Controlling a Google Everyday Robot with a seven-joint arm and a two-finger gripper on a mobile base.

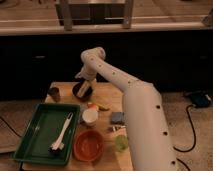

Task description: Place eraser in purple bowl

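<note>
Wooden table (107, 97), one camera. The white arm (140, 110) reaches from the lower right across the table to its far side. The gripper (84, 86) points down right over the purple bowl (78, 94), above its rim. Its jaws are spread wide; whether anything is between them cannot be told. The eraser cannot be picked out for certain, but a long pale block lies in the bowl.

The bowl stands near the far edge, with a small dark cup (54, 93) to its left. Nearer the camera are a green tray (37, 135) holding a white utensil (62, 134), a white cup (90, 116) and an orange bowl (88, 145).
</note>
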